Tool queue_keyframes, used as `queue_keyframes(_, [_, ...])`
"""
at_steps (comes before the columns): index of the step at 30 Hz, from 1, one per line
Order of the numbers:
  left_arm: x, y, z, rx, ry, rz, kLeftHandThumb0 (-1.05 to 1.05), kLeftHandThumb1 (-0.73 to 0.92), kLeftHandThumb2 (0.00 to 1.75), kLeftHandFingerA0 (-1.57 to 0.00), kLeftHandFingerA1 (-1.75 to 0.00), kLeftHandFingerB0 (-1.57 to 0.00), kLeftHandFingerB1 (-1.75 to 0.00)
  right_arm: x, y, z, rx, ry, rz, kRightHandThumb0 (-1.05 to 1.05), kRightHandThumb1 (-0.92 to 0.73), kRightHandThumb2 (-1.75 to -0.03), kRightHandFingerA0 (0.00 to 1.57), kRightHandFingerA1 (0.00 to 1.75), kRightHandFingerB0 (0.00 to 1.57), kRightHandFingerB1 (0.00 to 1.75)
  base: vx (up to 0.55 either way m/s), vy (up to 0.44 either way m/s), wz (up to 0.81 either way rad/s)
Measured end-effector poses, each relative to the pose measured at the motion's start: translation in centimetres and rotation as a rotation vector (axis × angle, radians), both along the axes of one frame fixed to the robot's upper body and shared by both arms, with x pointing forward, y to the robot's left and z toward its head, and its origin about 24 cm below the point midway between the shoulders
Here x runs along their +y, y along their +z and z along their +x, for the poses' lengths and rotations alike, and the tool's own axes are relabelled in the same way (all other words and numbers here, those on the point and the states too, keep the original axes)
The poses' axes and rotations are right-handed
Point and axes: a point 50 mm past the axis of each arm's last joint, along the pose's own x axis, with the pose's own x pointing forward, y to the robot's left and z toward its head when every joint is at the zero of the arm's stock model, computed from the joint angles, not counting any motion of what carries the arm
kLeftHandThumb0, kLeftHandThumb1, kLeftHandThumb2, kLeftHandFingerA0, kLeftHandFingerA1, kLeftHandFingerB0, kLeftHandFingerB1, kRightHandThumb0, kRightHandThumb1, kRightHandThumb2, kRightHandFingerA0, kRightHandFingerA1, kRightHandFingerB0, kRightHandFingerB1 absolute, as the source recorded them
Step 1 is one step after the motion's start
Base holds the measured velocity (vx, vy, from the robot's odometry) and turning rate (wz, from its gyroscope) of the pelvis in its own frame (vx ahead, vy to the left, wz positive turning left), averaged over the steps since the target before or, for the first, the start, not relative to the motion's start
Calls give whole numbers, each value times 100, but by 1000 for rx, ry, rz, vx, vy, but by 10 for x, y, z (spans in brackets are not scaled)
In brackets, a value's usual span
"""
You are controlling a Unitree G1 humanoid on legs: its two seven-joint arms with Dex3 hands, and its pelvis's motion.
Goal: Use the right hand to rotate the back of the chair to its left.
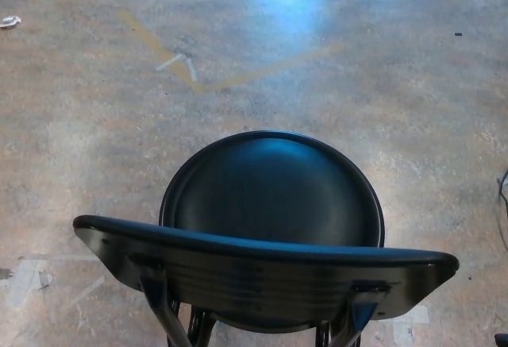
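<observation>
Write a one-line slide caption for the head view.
Black chair seen from behind, its backrest nearest the camera, on a scuffed, tape-marked floor; no robot hand clearly visible.

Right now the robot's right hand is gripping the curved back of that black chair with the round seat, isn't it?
Not quite. The head view shows the black chair with its round seat and curved back just as you say, but no hand grips the back. Neither of the robot's hands can be made out in the picture, and the back stands untouched.
</observation>
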Motion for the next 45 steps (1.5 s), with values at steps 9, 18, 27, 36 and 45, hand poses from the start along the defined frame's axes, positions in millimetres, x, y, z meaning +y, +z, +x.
queue_keyframes(9, [0, 0, 0, -2, 2, 0, -46, 74, 62, -57, -48, -51, -41, 0, 0, 0, -1, 0, 0, -105, -90, -82, 0, 110, 0, 73, 0, 0, 0])
queue_keyframes(18, [0, 1, 2, -6, -2, 1, -46, 74, 62, -57, -48, -51, -41, 0, 0, 0, -4, -1, 0, -105, -90, -82, 0, 110, 0, 73, 0, 0, 0])
queue_keyframes(27, [0, 1, 4, -9, -6, 2, -46, 74, 62, -57, -48, -51, -41, 0, 1, 1, -6, -3, 0, -105, -90, -82, 0, 110, 0, 73, 0, 0, 0])
queue_keyframes(36, [0, 2, 8, -16, -13, 4, -46, 74, 62, -57, -48, -51, -41, 0, 2, 3, -12, -3, 0, -105, -90, -82, 0, 110, 0, 73, 0, 0, 0])
queue_keyframes(45, [0, 3, 11, -27, -8, 3, -48, 71, 61, -58, -49, -50, -41, 4, 28, 33, -197, 123, -32, -105, -70, -63, 0, 10, 0, 19, 0, 0, 0])
